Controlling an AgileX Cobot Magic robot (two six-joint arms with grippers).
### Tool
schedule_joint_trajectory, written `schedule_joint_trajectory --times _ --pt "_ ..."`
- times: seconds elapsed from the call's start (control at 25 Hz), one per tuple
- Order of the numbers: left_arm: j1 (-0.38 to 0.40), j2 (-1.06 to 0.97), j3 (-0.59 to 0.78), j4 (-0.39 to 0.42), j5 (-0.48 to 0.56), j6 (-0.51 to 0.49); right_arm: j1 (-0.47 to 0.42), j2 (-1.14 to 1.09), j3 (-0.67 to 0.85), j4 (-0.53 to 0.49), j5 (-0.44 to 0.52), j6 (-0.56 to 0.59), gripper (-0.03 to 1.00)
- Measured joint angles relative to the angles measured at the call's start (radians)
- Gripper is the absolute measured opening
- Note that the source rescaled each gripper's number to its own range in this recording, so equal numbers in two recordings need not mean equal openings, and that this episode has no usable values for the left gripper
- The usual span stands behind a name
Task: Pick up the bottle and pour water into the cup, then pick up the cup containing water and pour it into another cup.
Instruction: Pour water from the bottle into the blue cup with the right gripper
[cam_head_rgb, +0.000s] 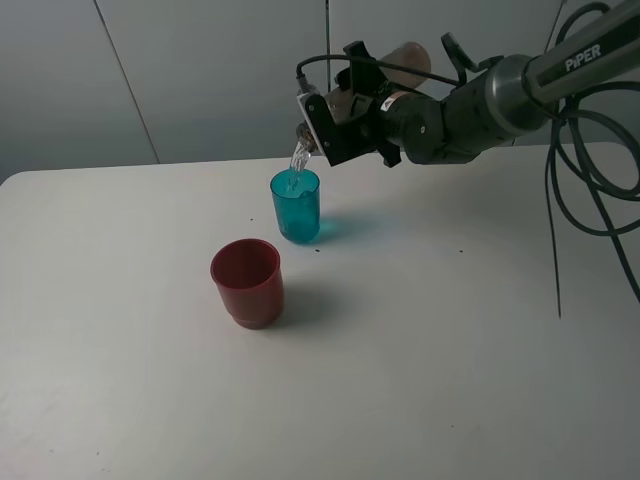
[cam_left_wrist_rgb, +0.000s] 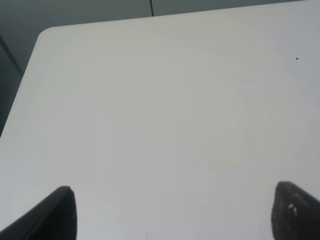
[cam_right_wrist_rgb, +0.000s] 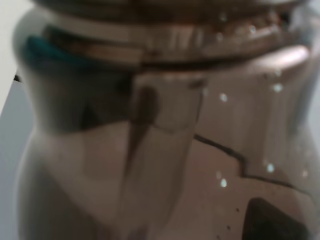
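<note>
The right gripper (cam_head_rgb: 348, 112) is clamped around the bottle (cam_head_rgb: 408, 58), which hangs tipped over the far middle of the table (cam_head_rgb: 450, 390). Its long axis slopes clearly down from right to left, base up on the right and open mouth dipped at the left. That mouth sits directly above the rim of the teal cup (cam_head_rgb: 296, 205), and a thin stream of water (cam_head_rgb: 299, 155) falls from one into the other; this over-the-rim alignment is what the pour depends on. The jaws themselves are mostly hidden behind the camera mount, and the right wrist view shows only a blurred bottle shoulder, so I judge the grip partly from how the bottle hangs. The red cup (cam_head_rgb: 247, 282) stands empty-looking just near and left of the teal cup, apart from it. The left gripper (cam_left_wrist_rgb: 175, 212) is spread wide with nothing between its fingers, over bare table; it is outside the high view, so the right arm is plainly nearer the cups.
</note>
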Motion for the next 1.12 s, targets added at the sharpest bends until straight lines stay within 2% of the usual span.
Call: schedule_joint_trajectory --times 0.48,1.12 --pt "0.0 0.0 0.0 0.0 0.0 0.0 0.002 0.0 0.0 -0.002 -0.028 -0.033 0.0" --pt "0.0 0.0 0.0 0.0 0.0 0.0 0.006 0.0 0.0 -0.059 -0.058 -0.046 0.0"
